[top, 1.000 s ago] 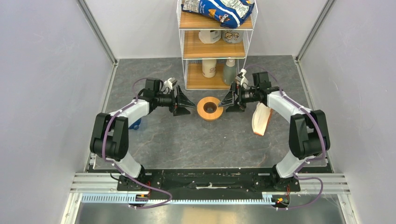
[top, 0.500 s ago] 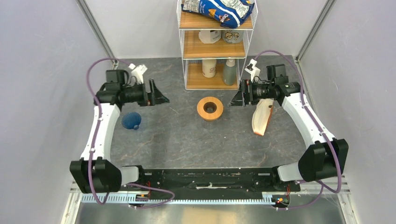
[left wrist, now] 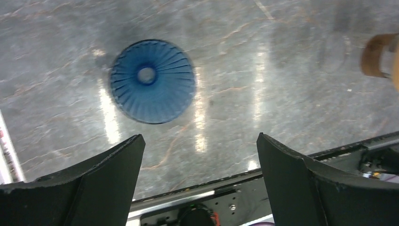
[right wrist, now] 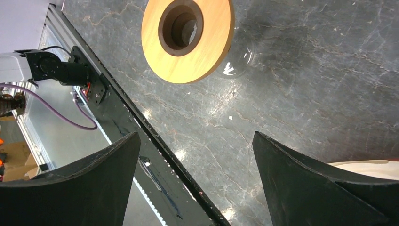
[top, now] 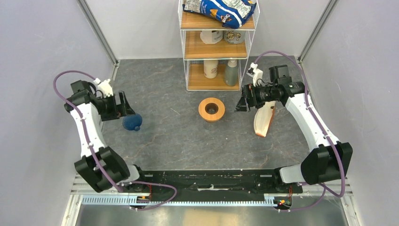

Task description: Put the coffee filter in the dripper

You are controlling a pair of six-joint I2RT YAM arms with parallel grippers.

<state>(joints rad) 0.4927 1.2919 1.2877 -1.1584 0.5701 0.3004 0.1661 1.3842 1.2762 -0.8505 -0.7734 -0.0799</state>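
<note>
The dark blue ribbed dripper [top: 132,121] stands on the grey table at the left; the left wrist view shows it from above [left wrist: 153,81]. My left gripper [top: 124,104] is open and empty, hovering just behind and above the dripper, with the dripper ahead of its fingertips [left wrist: 197,139]. My right gripper [top: 242,102] is open and empty, in the air right of the orange-tan ring [right wrist: 195,134]. No single coffee filter shows apart from the upright white-and-tan bundle [top: 263,118], which stands below my right wrist [right wrist: 371,165].
The orange-tan ring [top: 211,108] with a centre hole sits on a clear glass beaker mid-table [right wrist: 188,37]. A wooden shelf rack [top: 217,42] with bottles and a snack bag stands at the back. Grey walls close both sides. The black base rail [top: 211,181] runs along the near edge.
My left arm has swung away from the ring, out to the far left, and risen over the dripper. My right gripper has drawn back a little from the ring. Both stay open.
</note>
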